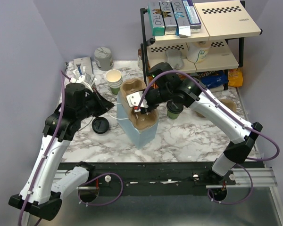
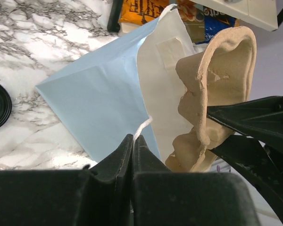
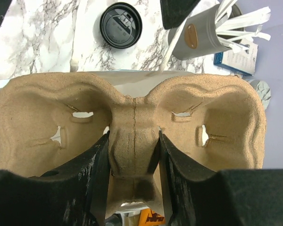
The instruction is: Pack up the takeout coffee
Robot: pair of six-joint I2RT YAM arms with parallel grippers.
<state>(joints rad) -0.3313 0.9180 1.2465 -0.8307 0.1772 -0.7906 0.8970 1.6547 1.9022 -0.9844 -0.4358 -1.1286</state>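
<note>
While the right gripper [image 3: 133, 146] is clamped on the middle ridge of the cardboard cup carrier [image 3: 217, 122], a finger on either side, the carrier stands partly inside the mouth of the pale blue paper bag [image 2: 94, 99]. The left gripper [image 2: 133, 141], at the bag's 9 o'clock in the overhead view, has its fingers pressed together on the bag's white cord handle [image 2: 142, 126]. Outward from the right gripper, at about 3 o'clock and close by, the takeout coffee [image 1: 173, 111] stands upright on the marble table [image 1: 188, 136], lid on and long axis vertical, just beside the right arm's wrist and outside the bag. The right arm is clearly the nearer; the left has the whole bag between it and the cup. A loose black lid [image 1: 100, 125] lies flat at the bag's 9 o'clock.
</note>
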